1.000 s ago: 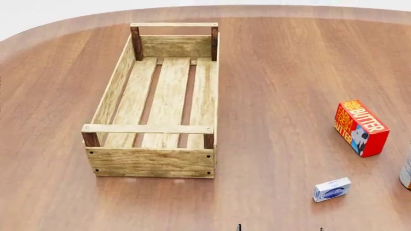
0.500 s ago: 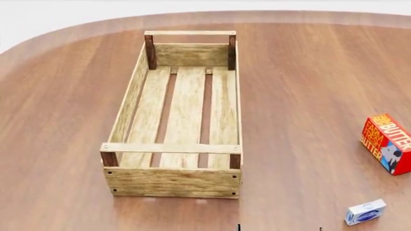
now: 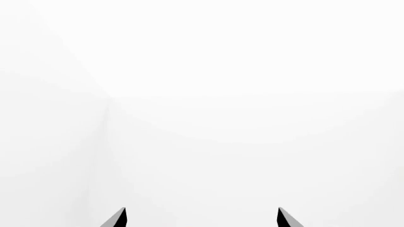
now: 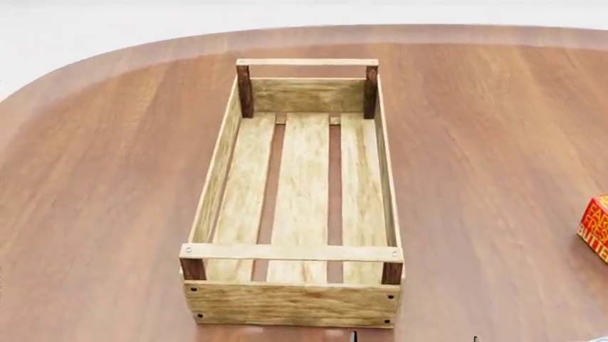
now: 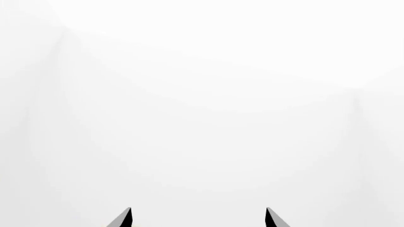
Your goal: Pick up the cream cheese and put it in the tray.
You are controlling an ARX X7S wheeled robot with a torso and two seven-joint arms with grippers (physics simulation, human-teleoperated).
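The tray (image 4: 216, 187), a long light-wood crate with slatted bottom and dark corner posts, stands empty at the middle of the head view on the wooden table (image 4: 105, 178). The cream cheese is almost out of view. My left gripper (image 3: 202, 217) shows only two dark fingertips (image 3: 120, 218), set wide apart against a blank white background, open with nothing between them. My right gripper (image 5: 198, 217) looks the same in its wrist view, open and empty. Neither wrist view shows the table or any object.
A red-orange butter box (image 4: 596, 228) is cut off by the right edge of the head view. The table's rounded far edge (image 4: 124, 48) curves behind the tray. Two thin dark tips (image 4: 354, 336) poke up at the bottom edge.
The head view has shifted: the tray now sits lower and further right in the picture. The cream cheese has slid almost out at the bottom right, and the butter box is nearly out.
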